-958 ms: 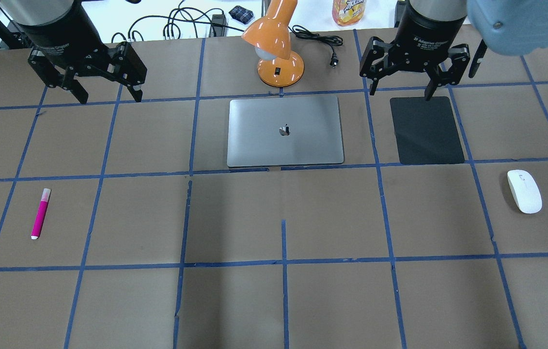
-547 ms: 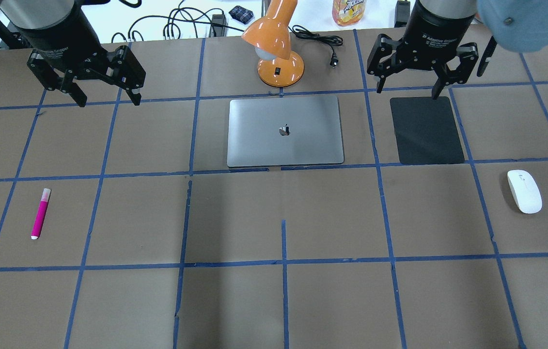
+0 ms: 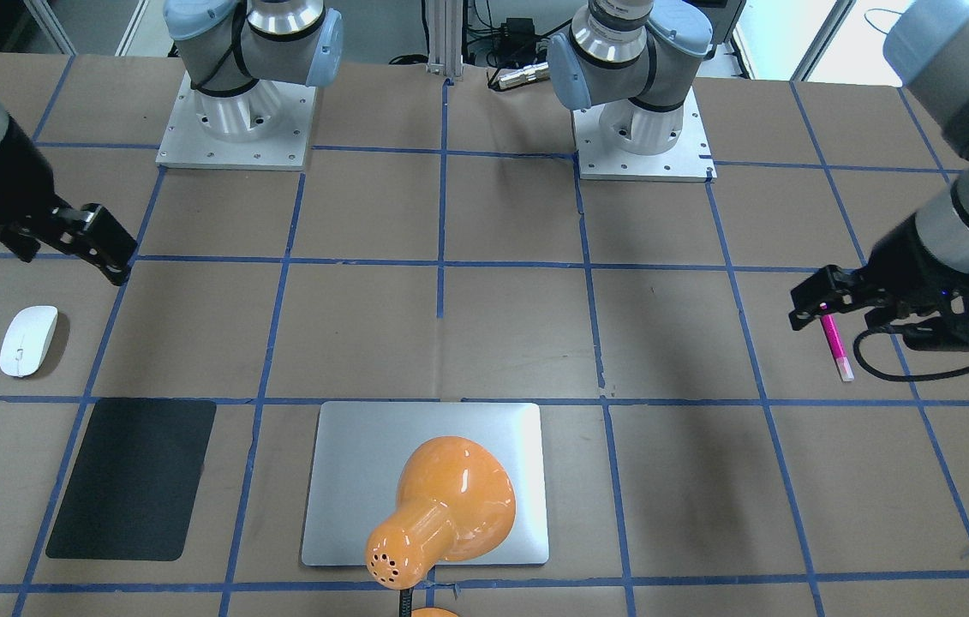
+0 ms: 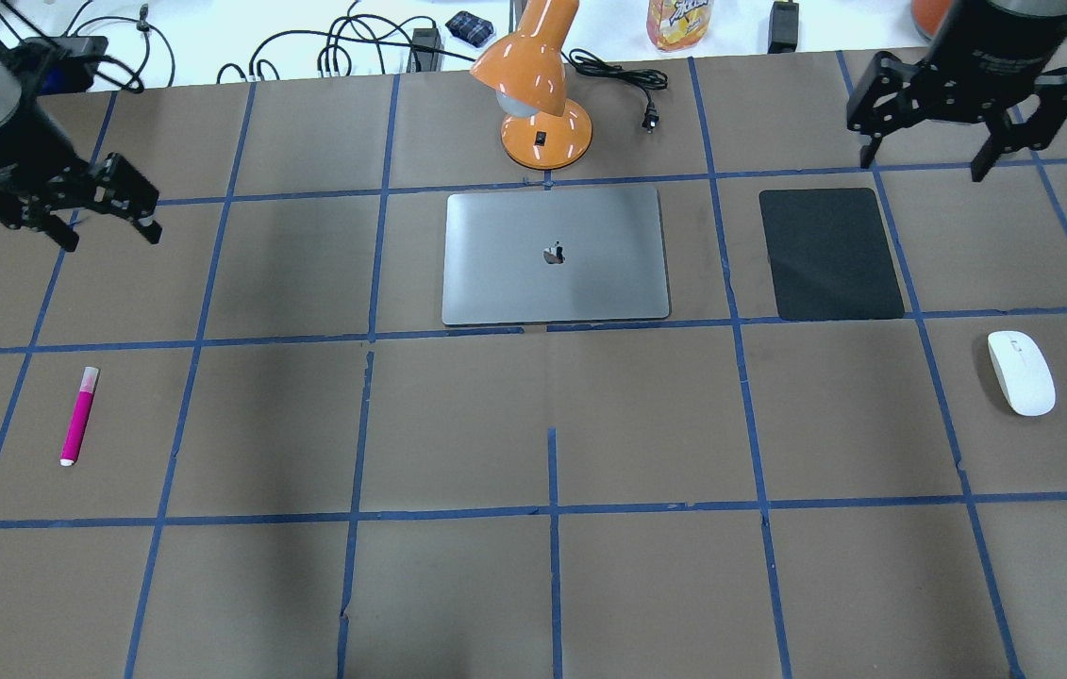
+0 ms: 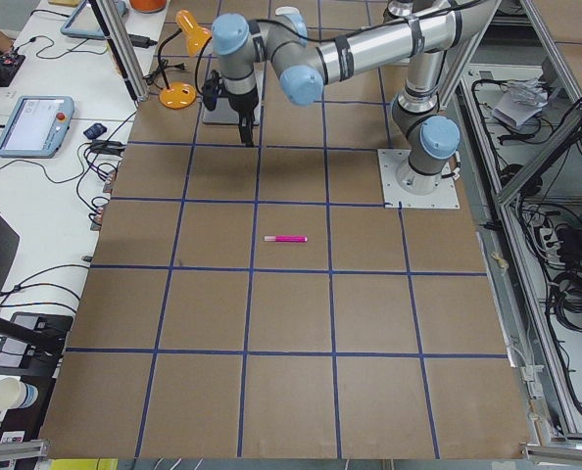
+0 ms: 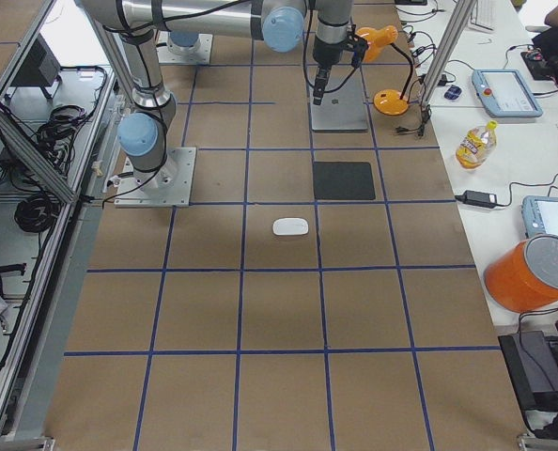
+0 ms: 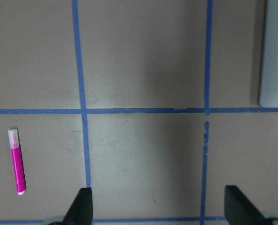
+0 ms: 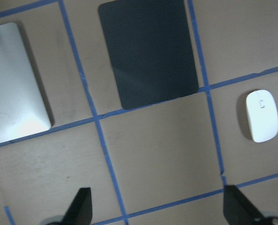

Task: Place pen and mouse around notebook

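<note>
Pen [image 4: 78, 416] well clear of spread left pincer [image 4: 111, 236] overhead, seemingly under it from front; right pincer [image 4: 922, 168] spread too.

I work in a robotics lab — my brown paper-covered table [image 4: 646, 424] gridded with blue tape lines [image 4: 553, 510], blue-framed teach pendants [image 6: 510, 91] and tangled black cables [image 5: 570, 294] alongside.

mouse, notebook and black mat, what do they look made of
The small white oval mouse: likely glossy plastic, smooth with highlights. The large silver-grey rectangular notebook: seemingly satin metal, soft even sheen. The thin black rectangular mat: matte, perhaps rubber or fabric; no glare.
</note>
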{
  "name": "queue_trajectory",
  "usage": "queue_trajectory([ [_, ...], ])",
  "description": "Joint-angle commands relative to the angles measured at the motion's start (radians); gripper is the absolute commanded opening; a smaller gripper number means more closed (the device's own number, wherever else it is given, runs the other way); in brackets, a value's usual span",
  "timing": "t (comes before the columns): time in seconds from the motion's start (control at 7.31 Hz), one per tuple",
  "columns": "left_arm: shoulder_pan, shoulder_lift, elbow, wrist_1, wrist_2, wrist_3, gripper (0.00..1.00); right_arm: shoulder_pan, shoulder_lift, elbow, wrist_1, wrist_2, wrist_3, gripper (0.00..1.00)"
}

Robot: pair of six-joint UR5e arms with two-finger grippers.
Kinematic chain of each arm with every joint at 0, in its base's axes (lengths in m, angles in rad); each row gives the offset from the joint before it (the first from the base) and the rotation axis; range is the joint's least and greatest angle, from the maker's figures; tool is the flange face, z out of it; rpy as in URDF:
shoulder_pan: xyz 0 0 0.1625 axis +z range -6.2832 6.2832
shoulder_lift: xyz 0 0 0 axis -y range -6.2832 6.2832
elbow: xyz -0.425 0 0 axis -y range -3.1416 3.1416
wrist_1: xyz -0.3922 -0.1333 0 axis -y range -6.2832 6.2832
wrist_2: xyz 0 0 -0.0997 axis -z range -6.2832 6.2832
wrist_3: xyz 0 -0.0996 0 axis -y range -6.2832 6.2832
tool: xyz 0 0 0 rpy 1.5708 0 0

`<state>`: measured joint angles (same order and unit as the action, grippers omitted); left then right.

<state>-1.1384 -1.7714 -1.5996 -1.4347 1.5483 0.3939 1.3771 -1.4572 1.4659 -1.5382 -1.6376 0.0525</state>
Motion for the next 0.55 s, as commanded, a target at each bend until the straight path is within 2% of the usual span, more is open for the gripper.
queue_trajectory([
  [0.0,0.208,-0.093,-0.107,0.177,-0.008,0.085,1.00,-0.187,0.000,0.065,-0.011,-0.038,-0.237,1.00],
  [0.14,0.232,-0.136,-0.150,0.245,0.009,0.111,1.00,-0.288,-0.002,0.133,-0.020,-0.035,-0.355,1.00],
  [0.27,0.256,-0.169,-0.207,0.351,0.045,0.208,1.00,-0.355,0.008,0.201,-0.090,-0.031,-0.443,1.00],
  [0.41,0.284,-0.186,-0.295,0.513,0.055,0.286,1.00,-0.396,0.015,0.287,-0.252,-0.030,-0.551,1.00],
])
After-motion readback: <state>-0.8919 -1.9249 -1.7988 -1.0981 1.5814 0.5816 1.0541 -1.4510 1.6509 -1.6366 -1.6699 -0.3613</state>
